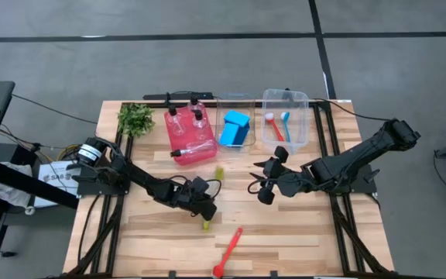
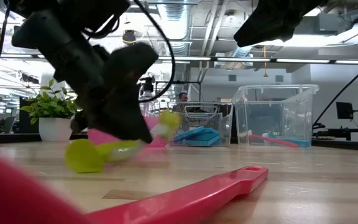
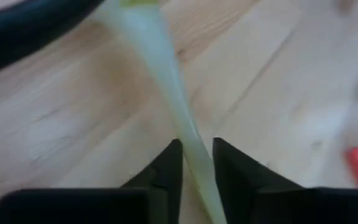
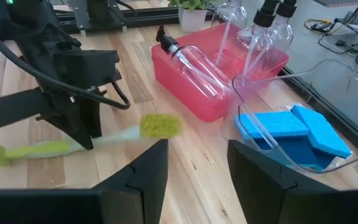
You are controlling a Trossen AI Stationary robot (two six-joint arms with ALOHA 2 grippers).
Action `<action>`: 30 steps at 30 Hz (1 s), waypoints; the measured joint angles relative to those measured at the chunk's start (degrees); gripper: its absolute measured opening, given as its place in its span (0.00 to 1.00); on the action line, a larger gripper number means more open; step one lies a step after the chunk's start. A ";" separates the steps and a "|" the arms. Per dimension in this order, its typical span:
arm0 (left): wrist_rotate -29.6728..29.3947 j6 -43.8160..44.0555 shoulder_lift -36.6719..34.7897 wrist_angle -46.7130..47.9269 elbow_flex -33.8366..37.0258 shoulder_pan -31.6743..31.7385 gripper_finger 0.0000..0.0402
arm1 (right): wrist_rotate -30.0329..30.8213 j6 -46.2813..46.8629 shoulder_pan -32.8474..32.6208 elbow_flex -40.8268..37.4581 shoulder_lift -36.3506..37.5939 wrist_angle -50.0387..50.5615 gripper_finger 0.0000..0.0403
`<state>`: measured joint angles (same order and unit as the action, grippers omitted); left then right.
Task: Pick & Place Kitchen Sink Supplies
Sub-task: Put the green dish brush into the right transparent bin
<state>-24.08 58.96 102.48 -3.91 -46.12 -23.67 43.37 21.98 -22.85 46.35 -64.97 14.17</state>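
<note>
Nearest the low camera, a red brush (image 1: 228,252) is seen lying flat on the table (image 1: 324,232), in front of the red bin (image 1: 190,138) and well apart from it. Left of that bin stands a plant (image 1: 135,118). Four pump bottles (image 4: 197,65) are held in the red bin. Before it, the left gripper (image 1: 206,208) is clamped on the handle of the yellow-green brush (image 4: 73,144), apparently just off the wood. Right of the red bin, blue sponges (image 1: 236,128) are kept in a clear bin (image 4: 278,149); the right gripper (image 1: 260,186) hovers parted, holding nothing.
</note>
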 joint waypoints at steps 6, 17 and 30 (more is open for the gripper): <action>0.20 -7.46 -0.09 -8.39 -0.07 -0.64 0.11 | -1.78 1.12 -0.02 0.00 0.00 -0.04 0.39; 0.54 -21.96 -1.02 -18.53 0.12 -2.15 0.11 | -1.69 2.09 -3.44 -2.35 0.00 -7.02 0.39; -1.39 -40.53 -18.11 -21.77 0.10 -2.67 0.11 | -7.55 -13.35 -9.80 -2.47 -0.25 -19.64 0.39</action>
<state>-25.47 18.43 84.37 -25.68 -46.02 -26.35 35.82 8.62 -32.65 43.88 -65.22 -5.47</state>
